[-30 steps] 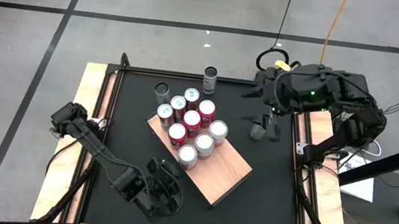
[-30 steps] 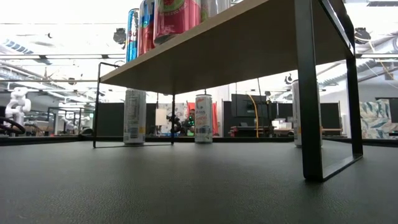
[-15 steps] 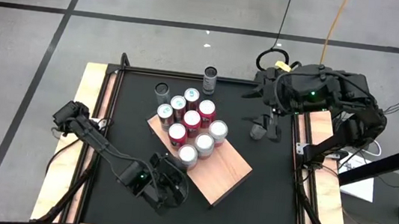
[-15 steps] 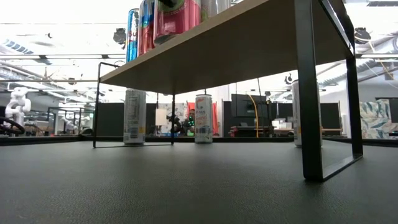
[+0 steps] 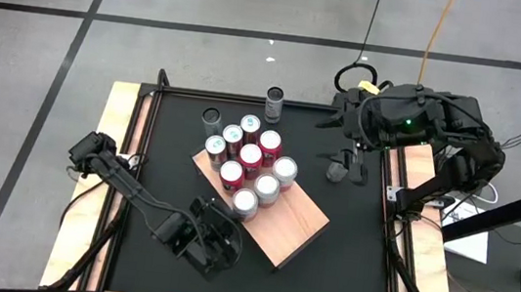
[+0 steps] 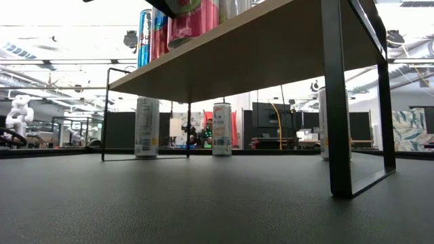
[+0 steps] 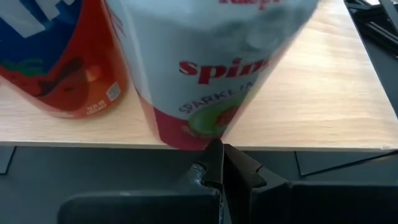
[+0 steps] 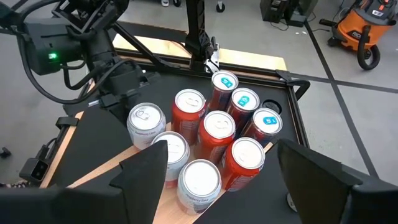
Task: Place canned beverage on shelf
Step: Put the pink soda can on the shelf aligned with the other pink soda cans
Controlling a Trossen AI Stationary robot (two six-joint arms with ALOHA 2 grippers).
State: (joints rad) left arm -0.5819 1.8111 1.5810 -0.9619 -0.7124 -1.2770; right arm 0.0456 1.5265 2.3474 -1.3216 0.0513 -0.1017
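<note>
The shelf (image 5: 283, 225), a pale wood slab on black legs, stands slantwise in the middle of the black table and carries several upright cans (image 5: 251, 155). The nearest of them, a white and red can (image 7: 211, 68), stands at the shelf's near left edge (image 7: 311, 93). My left gripper (image 7: 217, 152) is shut and empty, level with that edge, its tips right in front of the can's foot (image 5: 245, 203). My right gripper (image 8: 231, 177) hangs open and empty high over the table's far right, looking down on the cans (image 8: 214, 134). My left gripper points slanting down at the white and red can's foot (image 7: 186, 134) from the table's near left side with its fingers shut. Its tips overlap the can's bottom rim in the wrist view; whether they touch it I cannot tell. The can stands upright on the shelf.
Three more cans stand on the table: one at the far edge (image 5: 274, 99), one by the shelf's far left corner (image 5: 211, 118), one under my right arm (image 5: 336, 171). The shelf's near right half (image 5: 295, 231) is bare wood. Wooden strips (image 5: 114, 149) edge the table.
My left gripper has swung a little toward the far right, closer to the shelf's near left can; its dark tip now shows in front of that can at the top of the low view. The cans and the shelf have stayed put.
</note>
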